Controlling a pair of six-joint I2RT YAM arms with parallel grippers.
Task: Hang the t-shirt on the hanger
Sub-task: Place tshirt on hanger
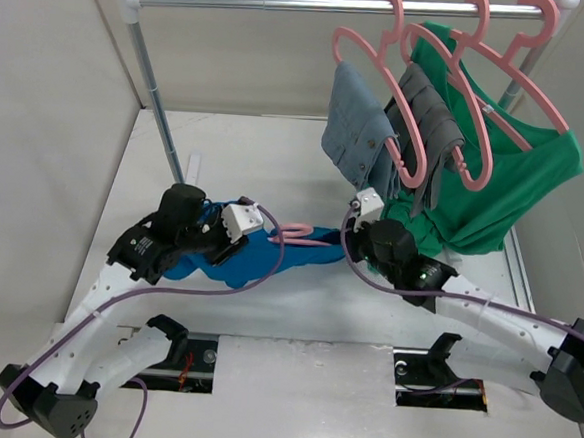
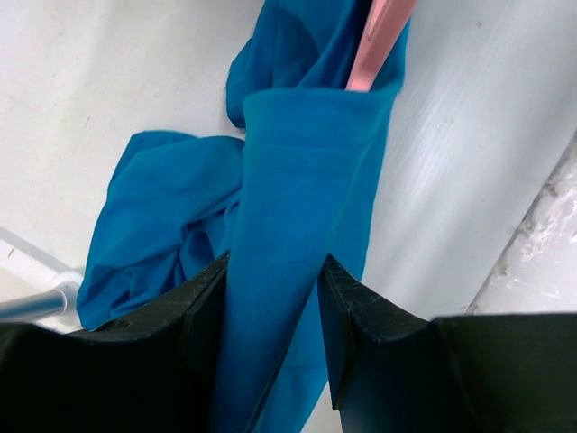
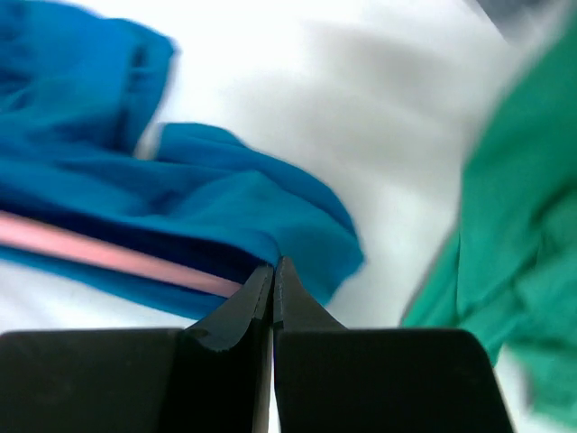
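Note:
The blue t-shirt [image 1: 259, 257] is held up above the white table between the arms. The pink hanger [image 1: 311, 236] is partly inside it, with its hook end sticking out to the right. My left gripper [image 2: 275, 262] is closed on a taut band of the t-shirt [image 2: 297, 198]; the hanger tip [image 2: 379, 36] pokes out of the cloth beyond. My right gripper [image 3: 273, 263] is shut at the t-shirt's right edge [image 3: 297, 216], and the hanger bar [image 3: 99, 251] ends just short of its jaws.
A clothes rail [image 1: 317, 2] at the back carries pink hangers with grey garments [image 1: 363, 129] and a green shirt [image 1: 505, 184], which hangs close behind my right arm. The rail's post [image 1: 160, 100] stands at the back left. Walls close in both sides.

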